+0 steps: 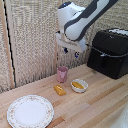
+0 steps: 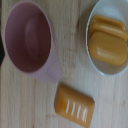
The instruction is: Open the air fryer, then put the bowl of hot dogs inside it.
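The cup (image 1: 62, 74) stands behind the bun piece (image 1: 59, 90) and bowl (image 1: 79, 85), air fryer (image 1: 110, 52) at the exterior view's right.

Count: 1 air fryer (image 1: 109, 52), 1 bowl (image 1: 79, 85), 2 hot dogs (image 2: 106, 41), 1 pink cup (image 1: 62, 74), 1 plate (image 1: 30, 111), 1 orange bun-like piece (image 1: 60, 90)

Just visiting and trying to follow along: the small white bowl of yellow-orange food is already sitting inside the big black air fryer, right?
Not quite. The small white bowl of yellow-orange food sits on the wooden table, apart from the big black air fryer, as the exterior view shows.
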You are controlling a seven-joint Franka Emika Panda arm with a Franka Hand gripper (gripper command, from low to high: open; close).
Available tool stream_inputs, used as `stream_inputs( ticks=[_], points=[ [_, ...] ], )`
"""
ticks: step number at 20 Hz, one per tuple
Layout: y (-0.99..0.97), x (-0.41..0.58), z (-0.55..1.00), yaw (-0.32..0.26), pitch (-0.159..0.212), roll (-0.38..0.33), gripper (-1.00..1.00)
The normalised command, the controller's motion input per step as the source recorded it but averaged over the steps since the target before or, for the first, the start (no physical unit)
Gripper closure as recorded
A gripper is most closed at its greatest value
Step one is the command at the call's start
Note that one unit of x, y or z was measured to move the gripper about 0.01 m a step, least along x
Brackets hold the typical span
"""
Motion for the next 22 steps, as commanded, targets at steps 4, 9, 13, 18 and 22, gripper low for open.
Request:
stream_inputs(
  ticks=[4, 9, 13, 18, 22],
  points=[
    [-0.24, -0.039, -0.27, 0.016, -0.081, -0.374, -1.0],
    [-0.33, -0.106, -0.34, 0.027, -0.048, -0.33, -1.0],
    [-0.44, -0.088, -0.32, 0.081, -0.037, -0.241, -1.0],
    [-0.51, -0.095, -0.32, 0.109, -0.059, -0.155, -1.0],
    [-0.52, -0.148, -0.34, 0.102, -0.065, -0.131, -1.0]
  ],
)
